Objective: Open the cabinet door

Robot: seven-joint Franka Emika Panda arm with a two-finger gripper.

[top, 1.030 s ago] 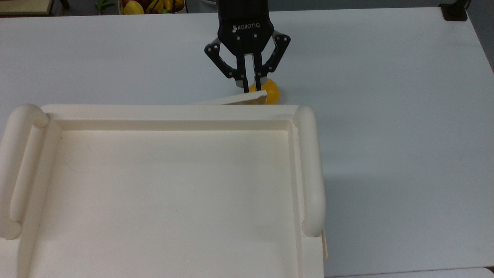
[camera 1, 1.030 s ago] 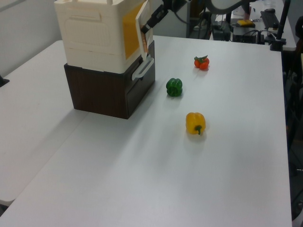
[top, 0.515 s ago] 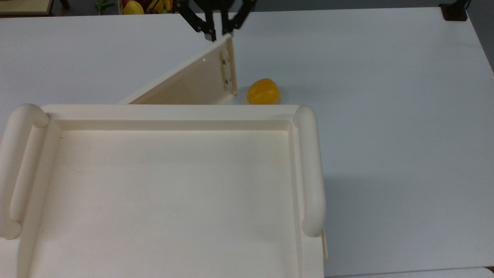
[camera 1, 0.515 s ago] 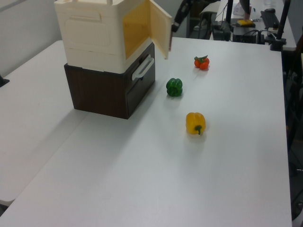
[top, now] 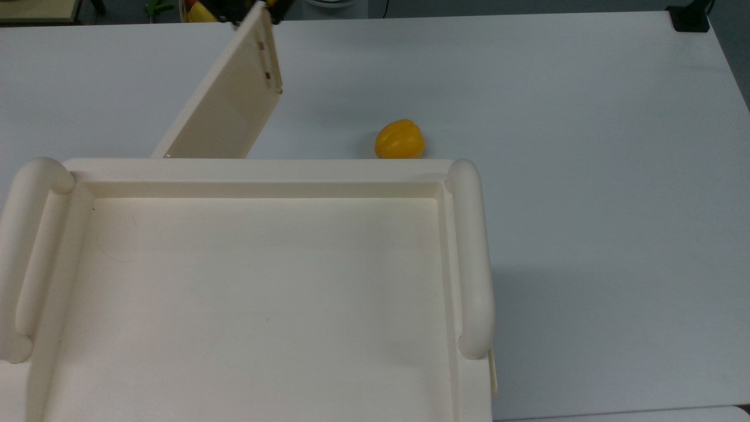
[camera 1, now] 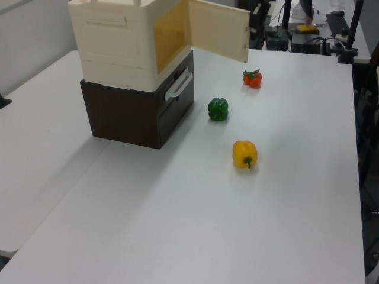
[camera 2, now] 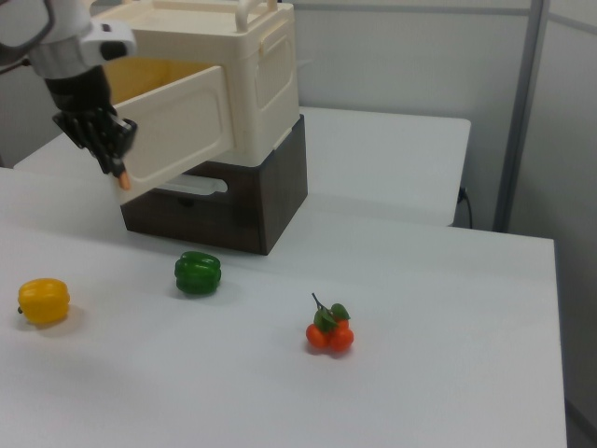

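The cream cabinet (camera 1: 112,41) sits on a dark brown drawer unit (camera 1: 136,115). Its recessed top with rounded rails (top: 469,258) takes up the lower left of the top view. The cabinet door (camera 1: 218,36) stands swung far out from the front, showing a yellowish inside (camera 1: 169,35). In the top view the door (top: 228,105) angles away toward the upper edge, with small brown dots near its free edge. In the right view my black gripper (camera 2: 118,173) is at the free edge of the door (camera 2: 177,135), fingers close together on that edge.
A yellow bell pepper (top: 399,139) lies on the white table in front of the cabinet, also seen as the yellow pepper (camera 1: 244,154). A green pepper (camera 1: 218,109) and a cluster of tomatoes (camera 1: 252,77) lie nearby. Cluttered desks stand beyond the far table edge.
The door has swung from nearly shut to wide open. The gripper moved with its free edge, away from the cabinet and toward the top view's upper left.
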